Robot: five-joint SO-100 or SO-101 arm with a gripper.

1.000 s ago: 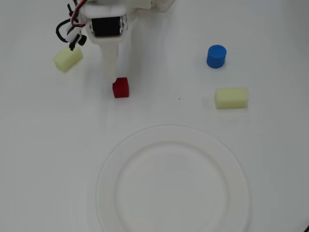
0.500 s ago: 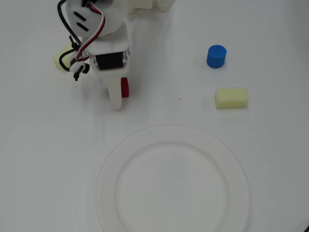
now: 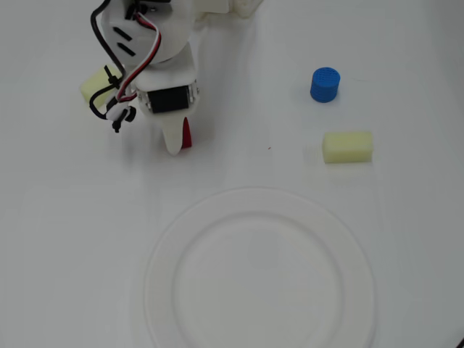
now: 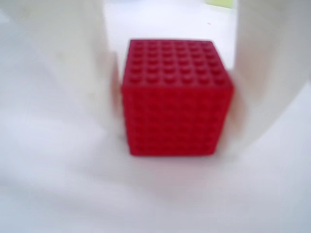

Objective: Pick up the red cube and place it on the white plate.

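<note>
The red cube (image 4: 177,97) fills the wrist view, sitting between two white fingers: the left finger (image 4: 73,73) and the right finger (image 4: 267,73) press against its sides. In the overhead view only a thin red sliver of the cube (image 3: 187,134) shows beside my gripper (image 3: 181,140) at the upper left of the table; the arm covers the rest. I cannot tell whether the cube rests on the table or is just above it. The white plate (image 3: 168,239) lies at the bottom middle of the overhead view, below and right of the gripper.
A blue cylinder (image 3: 325,84) and a pale yellow block (image 3: 347,146) stand at the upper right. Another pale yellow block (image 3: 96,85) is half hidden behind the arm's cables at the left.
</note>
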